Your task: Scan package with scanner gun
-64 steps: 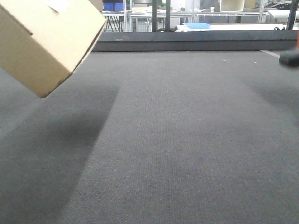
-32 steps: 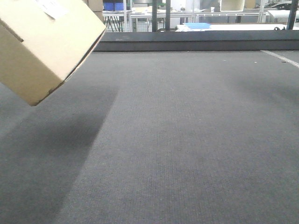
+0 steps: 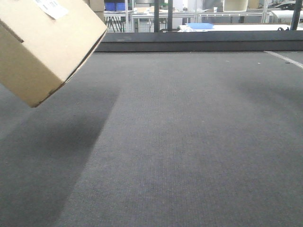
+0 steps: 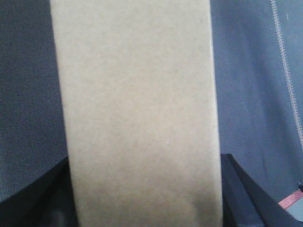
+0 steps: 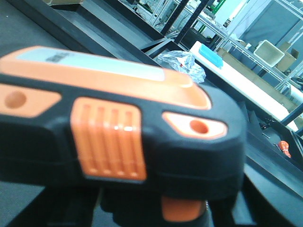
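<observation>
package (image 3: pixel 47 42) aloft, tilted
left gripper (image 4: pixel 144 194) clamps the package between its fingers (image 4: pixel 52 198); scanner gun (image 5: pixel 118 137) looms just ahead of the right gripper (its grip is hidden: cannot tell).

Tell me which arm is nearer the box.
Left. Its tool grips the box, dark fingers at both sides. The right wrist view shows only the scanner close up, no box.
</observation>
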### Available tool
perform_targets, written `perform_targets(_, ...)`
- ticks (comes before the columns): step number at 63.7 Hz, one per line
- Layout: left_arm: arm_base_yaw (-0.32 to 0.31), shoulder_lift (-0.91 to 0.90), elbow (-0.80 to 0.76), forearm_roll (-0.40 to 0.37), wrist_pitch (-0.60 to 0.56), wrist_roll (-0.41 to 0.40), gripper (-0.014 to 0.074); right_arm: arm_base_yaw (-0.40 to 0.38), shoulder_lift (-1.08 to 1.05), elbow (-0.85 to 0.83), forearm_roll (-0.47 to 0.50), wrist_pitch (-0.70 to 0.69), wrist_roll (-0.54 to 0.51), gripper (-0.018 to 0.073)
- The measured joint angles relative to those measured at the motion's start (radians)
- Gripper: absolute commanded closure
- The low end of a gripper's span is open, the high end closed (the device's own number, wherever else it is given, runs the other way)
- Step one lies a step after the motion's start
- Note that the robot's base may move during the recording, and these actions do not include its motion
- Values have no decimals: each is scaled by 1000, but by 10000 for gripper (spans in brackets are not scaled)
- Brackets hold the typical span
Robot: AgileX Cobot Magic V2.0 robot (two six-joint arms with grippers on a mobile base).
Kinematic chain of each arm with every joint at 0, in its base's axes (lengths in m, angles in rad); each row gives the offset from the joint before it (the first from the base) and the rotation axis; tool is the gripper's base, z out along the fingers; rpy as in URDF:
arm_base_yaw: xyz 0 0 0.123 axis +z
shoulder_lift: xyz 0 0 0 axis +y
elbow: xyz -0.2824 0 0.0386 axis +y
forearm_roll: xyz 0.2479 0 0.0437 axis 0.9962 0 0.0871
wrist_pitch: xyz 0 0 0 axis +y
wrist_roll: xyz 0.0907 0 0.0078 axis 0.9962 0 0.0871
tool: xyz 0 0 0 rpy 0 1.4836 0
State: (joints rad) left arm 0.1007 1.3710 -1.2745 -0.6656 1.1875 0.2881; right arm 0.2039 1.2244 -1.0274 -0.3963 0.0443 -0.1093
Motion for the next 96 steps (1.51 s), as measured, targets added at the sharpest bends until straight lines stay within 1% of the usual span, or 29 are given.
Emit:
perform_targets(9, 0, 0, 0, 0, 0, 0, 707, 6, 0, 0, 46, -12, 0, 713)
perform_targets(20, 0, 0, 0, 2, 0, 0, 707, 29, 0, 0, 65, -20, 0, 713)
perform_targets(30, 0, 0, 0, 2, 0, 0, 707, 31, 0, 0, 65, -22, 0, 713)
perform_targets(47, 0, 0, 0, 2, 0, 0, 707, 31, 0, 0, 17, -13, 0, 713)
perform_targets(96, 0, 0, 0, 2, 0, 0, 707, 31, 0, 0, 12, -13, 0, 713)
